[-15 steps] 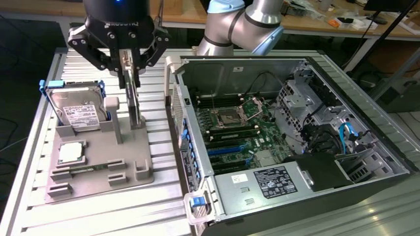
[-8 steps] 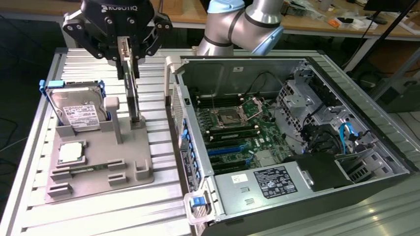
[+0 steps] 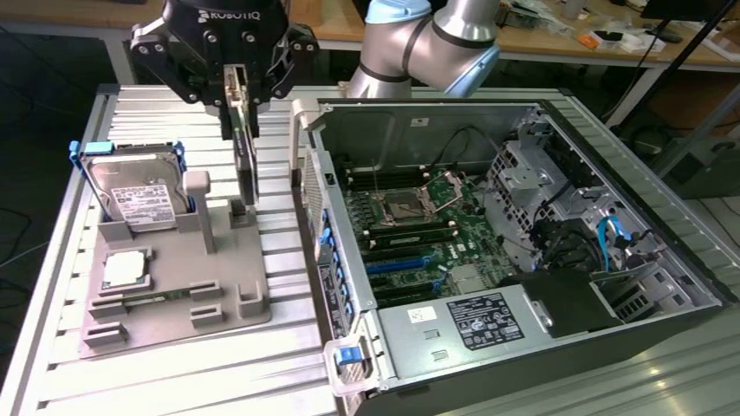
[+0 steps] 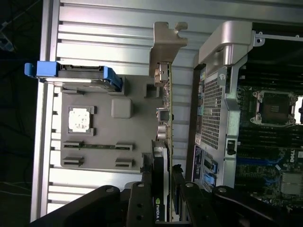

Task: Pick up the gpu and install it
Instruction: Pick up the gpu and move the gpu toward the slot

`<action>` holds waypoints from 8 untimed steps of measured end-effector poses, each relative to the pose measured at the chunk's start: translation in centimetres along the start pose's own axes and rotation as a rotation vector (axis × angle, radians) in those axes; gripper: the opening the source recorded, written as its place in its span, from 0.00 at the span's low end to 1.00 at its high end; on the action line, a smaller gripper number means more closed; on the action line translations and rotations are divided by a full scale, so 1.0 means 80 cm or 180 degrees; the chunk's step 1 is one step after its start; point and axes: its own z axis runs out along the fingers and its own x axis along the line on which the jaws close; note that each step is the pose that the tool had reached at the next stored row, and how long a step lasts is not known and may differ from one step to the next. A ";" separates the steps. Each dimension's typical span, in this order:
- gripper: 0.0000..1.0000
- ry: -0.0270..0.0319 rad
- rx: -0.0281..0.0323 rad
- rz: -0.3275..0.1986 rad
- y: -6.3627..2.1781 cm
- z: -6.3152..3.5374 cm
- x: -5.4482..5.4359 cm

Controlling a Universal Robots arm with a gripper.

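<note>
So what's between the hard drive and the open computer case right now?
The gpu, upright and gripped by the tool, over the grey fixture. The exterior view shows it.

The gripper (image 3: 237, 108) is black with white lettering, and the arm (image 3: 428, 43) above it is silver-grey with a pale blue cap. The gpu (image 3: 245, 169) is dark with a silvery end bracket. The parts holder (image 3: 173, 295) is plain grey, the hard drive (image 3: 139, 199) silver with a white label and blue frame. The motherboard (image 3: 428, 234) is green with blue slots, inside a black computer case (image 3: 694, 321), on a ribbed silvery table (image 3: 58, 347)
</note>
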 end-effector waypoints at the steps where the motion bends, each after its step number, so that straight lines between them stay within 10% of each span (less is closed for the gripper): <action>1: 0.27 0.0001 0.0000 0.0000 0.000 0.000 -0.002; 8: 0.27 0.0025 0.0002 0.0001 -0.002 0.000 -0.023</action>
